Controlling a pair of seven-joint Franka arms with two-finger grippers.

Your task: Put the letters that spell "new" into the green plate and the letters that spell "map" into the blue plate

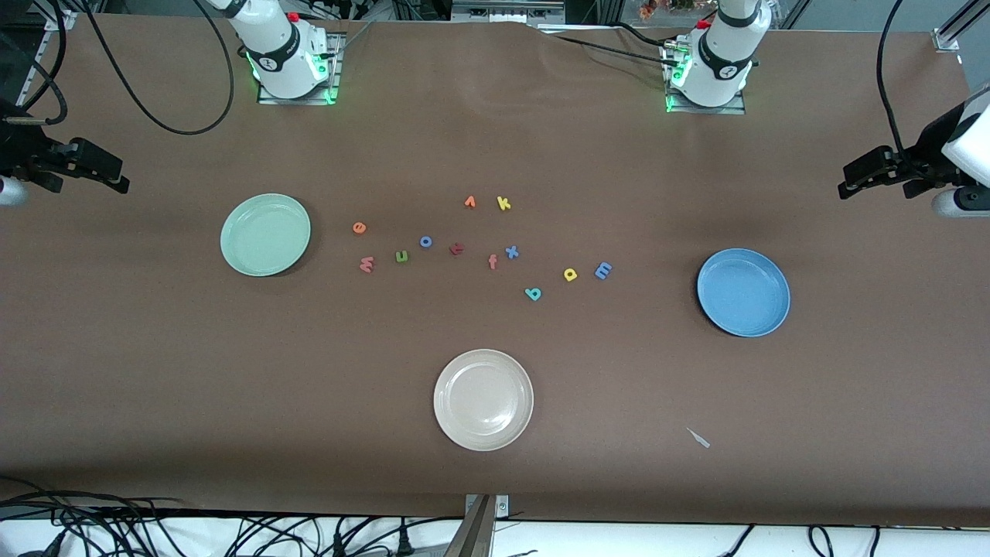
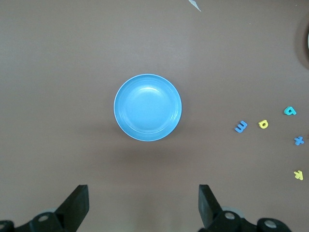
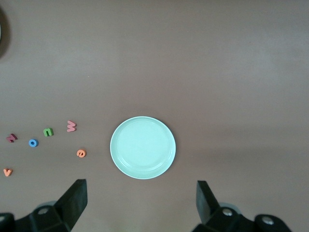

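- Since nothing had been sorted yet, both plates sat bare, and each arm hung high with its wrist camera looking straight down on its own plate: the left gripper (image 2: 142, 210) over the table just beside the blue plate (image 2: 147, 107), the right gripper (image 3: 140, 208) likewise by the green plate (image 3: 143, 147). Both had fingers spread wide, holding nothing.
- Guessing that's a ready pose, one arm per plate.
- The cream plate (image 1: 483, 400) wasn't needed.
- Letters lay flat, off to one side of each gripper. The blue "m" (image 2: 241, 126), yellow "p" (image 2: 263, 124) and teal "a" (image 2: 289, 111) were strung in a loose row leading away from the blue plate.
- The pink "w" (image 3: 71, 126), green "n" (image 3: 48, 131) and orange "e" (image 3: 81, 153) clustered beside the green plate, tilted every which way.
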